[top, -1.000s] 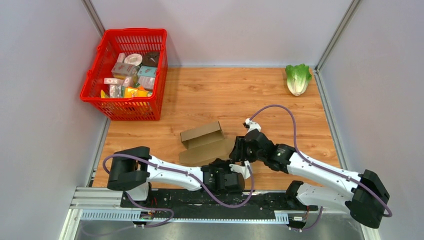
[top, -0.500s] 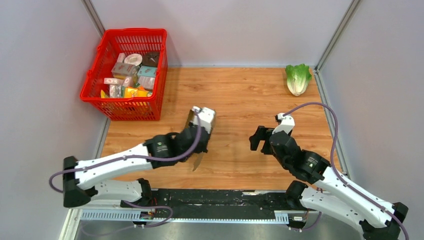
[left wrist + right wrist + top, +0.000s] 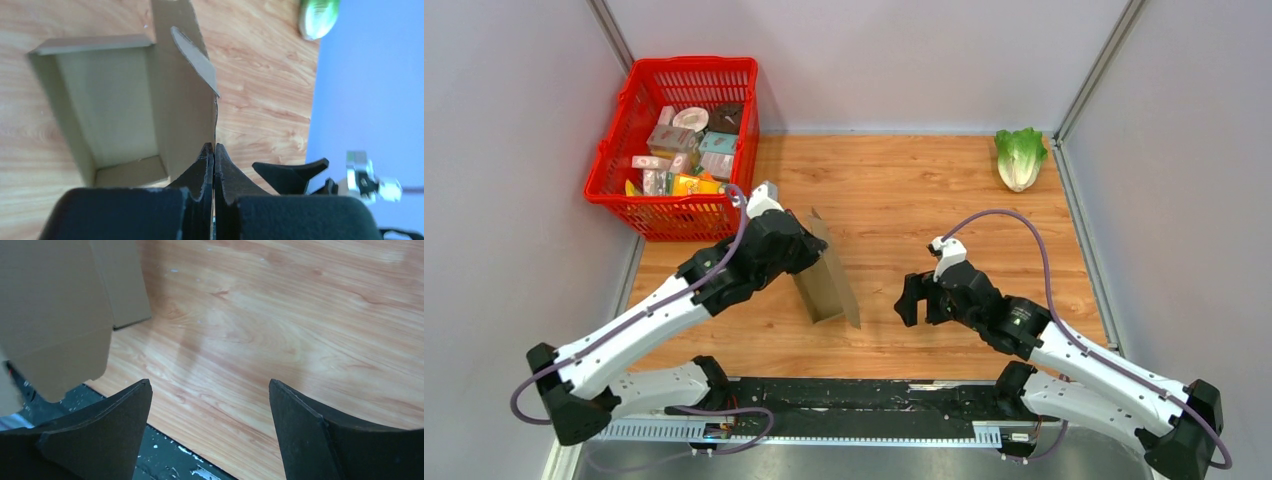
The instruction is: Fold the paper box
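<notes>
The paper box point(image 3: 828, 278) is brown cardboard, part folded, held up in the air above the wooden table left of centre. My left gripper point(image 3: 808, 248) is shut on its upper wall. In the left wrist view the jaws point(image 3: 214, 149) pinch the thin cardboard edge, and the box's open inside point(image 3: 112, 100) faces the camera with a flap sticking up. My right gripper point(image 3: 911, 300) is open and empty, a short way to the right of the box, not touching it. In the right wrist view its open jaws point(image 3: 210, 390) frame bare table, and the box point(image 3: 55, 310) fills the upper left.
A red basket point(image 3: 619, 195) with several small printed packages stands at the back left. A lettuce point(image 3: 1021, 157) lies at the back right, also in the left wrist view point(image 3: 317, 17). Grey walls close in both sides. A black rail point(image 3: 844, 400) runs along the near edge.
The box lay flat a second ago. My left gripper has taken hold of it and raised it off the table, moving left. My right gripper has let go, backed off and come back closer.
</notes>
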